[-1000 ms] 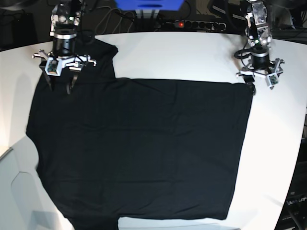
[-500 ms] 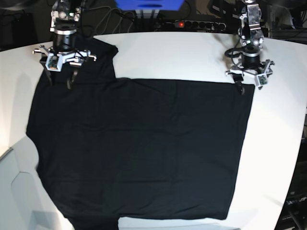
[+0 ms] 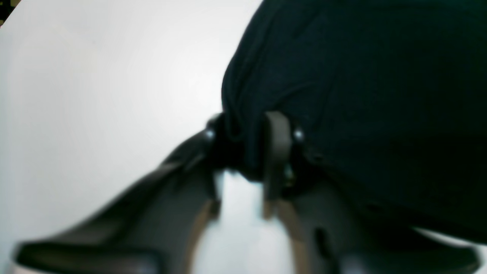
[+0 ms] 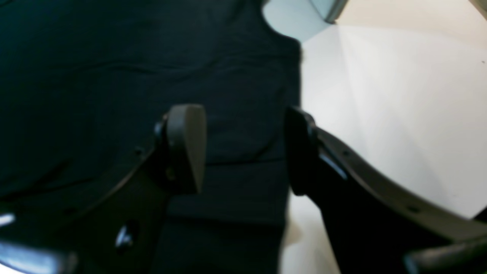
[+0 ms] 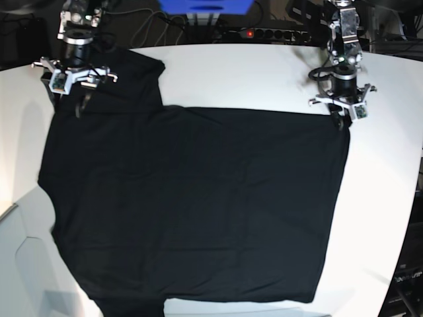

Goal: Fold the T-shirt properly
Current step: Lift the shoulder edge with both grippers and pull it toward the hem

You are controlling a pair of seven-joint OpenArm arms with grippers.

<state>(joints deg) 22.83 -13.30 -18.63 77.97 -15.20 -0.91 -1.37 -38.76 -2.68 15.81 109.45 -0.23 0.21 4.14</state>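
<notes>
The black T-shirt (image 5: 198, 198) lies spread flat on the white table (image 5: 386, 198), one sleeve at the far left. My left gripper (image 5: 340, 121) is at the shirt's far right corner. In the left wrist view this gripper (image 3: 245, 152) is closing on a bunched fold of the black cloth (image 3: 361, 95). My right gripper (image 5: 67, 104) hangs over the far left sleeve. In the right wrist view it (image 4: 243, 144) is open and empty, its jaws wide apart well above the cloth (image 4: 114, 57) near the cloth's edge. No print shows.
A power strip (image 5: 268, 33) and cables lie behind the table's far edge, beside a blue box (image 5: 205, 5). A pale grey panel (image 5: 20, 264) sits at the near left corner. Bare white table shows at the right and far middle.
The left gripper moved left onto the shirt's far right corner and is now closing on it. The right gripper moved further back and left over the sleeve.
</notes>
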